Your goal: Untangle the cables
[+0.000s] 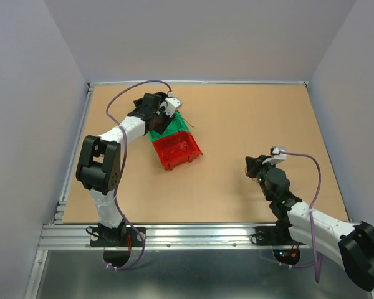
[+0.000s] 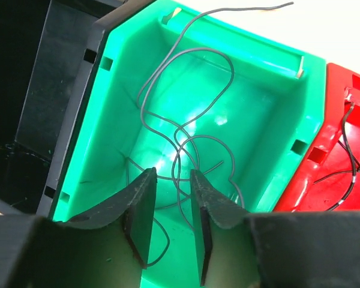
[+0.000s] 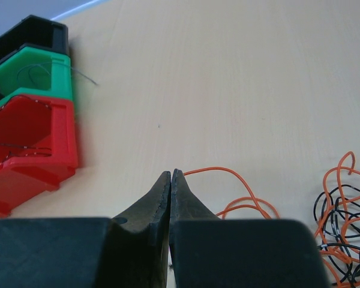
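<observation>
My left gripper [image 2: 171, 222] is open and hangs inside the green bin [image 2: 270, 126], seen from above at the back left [image 1: 164, 121]. Thin grey-green wires [image 2: 177, 174] loop over the bin floor and run between its fingers untouched; one wire sticks out over the rim. My right gripper [image 3: 170, 175] is shut, low over the table right of centre [image 1: 252, 167]. An orange wire [image 3: 213, 168] starts at its tip and arcs away to the right. A tangle of orange and black wires [image 3: 342, 222] lies on the table to its right.
A red bin [image 1: 177, 149] sits against the green bin [image 1: 168, 129] and holds thin black wires [image 2: 348, 150]. A black bin [image 2: 48, 90] stands on the green bin's other side. All three bins show at the left of the right wrist view [image 3: 30, 144].
</observation>
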